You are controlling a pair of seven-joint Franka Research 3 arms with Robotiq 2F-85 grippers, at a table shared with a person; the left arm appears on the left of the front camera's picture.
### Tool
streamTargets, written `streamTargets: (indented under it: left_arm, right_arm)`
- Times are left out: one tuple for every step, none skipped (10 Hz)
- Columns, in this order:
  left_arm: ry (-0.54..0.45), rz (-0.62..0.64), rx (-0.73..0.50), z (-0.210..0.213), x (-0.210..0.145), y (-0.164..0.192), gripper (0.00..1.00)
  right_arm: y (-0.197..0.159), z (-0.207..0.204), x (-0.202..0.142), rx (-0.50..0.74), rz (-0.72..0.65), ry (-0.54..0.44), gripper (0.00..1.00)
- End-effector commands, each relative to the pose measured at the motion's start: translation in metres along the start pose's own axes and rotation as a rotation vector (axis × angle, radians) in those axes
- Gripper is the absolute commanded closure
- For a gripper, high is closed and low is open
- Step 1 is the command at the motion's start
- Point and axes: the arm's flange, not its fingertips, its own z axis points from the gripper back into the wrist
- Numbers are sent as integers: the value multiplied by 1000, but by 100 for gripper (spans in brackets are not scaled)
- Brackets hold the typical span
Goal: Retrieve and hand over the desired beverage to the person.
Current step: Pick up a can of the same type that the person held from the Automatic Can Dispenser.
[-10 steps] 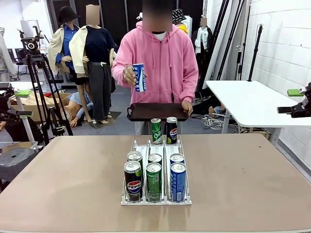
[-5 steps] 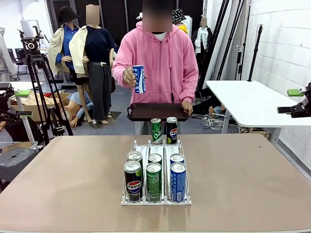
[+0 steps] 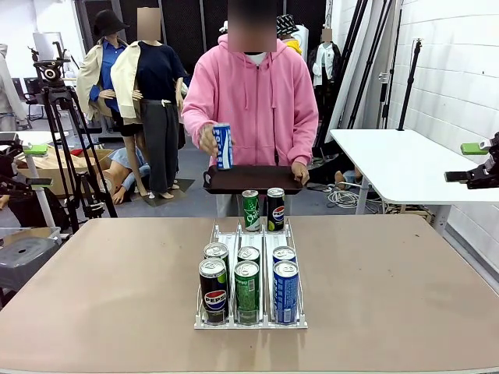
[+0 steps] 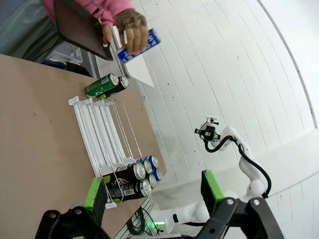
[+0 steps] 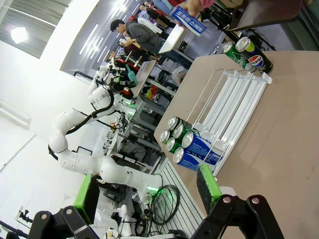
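Note:
The person [image 3: 253, 93] in a pink hooded sweatshirt stands at the far side. One hand holds a blue can [image 3: 223, 146] just above a dark tray [image 3: 253, 179] that the other hand carries. A white rack [image 3: 251, 234] on the table holds black Pepsi [image 3: 213, 290], green [image 3: 247, 290] and blue [image 3: 285, 290] cans at the near end, and a green can [image 3: 250, 210] and a black can [image 3: 275, 209] at the far end. My left gripper [image 4: 152, 191] and right gripper [image 5: 147, 191] are open and hold nothing, well back from the rack [image 4: 99, 134] [image 5: 234, 94].
The brown table [image 3: 390, 280] has free room on both sides of the rack. A white table [image 3: 398, 164] stands at the back right. A camera tripod [image 3: 58, 117] and boxes stand at the back left.
The person has lowered the blue can from chest height toward the tray. Both grippers and the cans in the rack have not moved.

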Motion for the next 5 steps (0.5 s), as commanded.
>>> streamTargets:
  left_arm:
    - [2, 0, -6, 1, -3, 0, 0]
    - [2, 0, -6, 1, -3, 0, 0]
    - [2, 0, -6, 1, -3, 0, 0]
    - [2, 0, -6, 1, -3, 0, 0]
    - [2, 0, -6, 1, -3, 0, 0]
  right_arm:
    - [0, 0, -2, 14, -8, -2, 0]
    - [0, 0, -2, 14, -8, -2, 0]
    - [0, 0, -2, 14, -8, -2, 0]
    - [0, 0, -2, 14, -8, -2, 0]
    - [0, 0, -2, 14, -8, -2, 0]
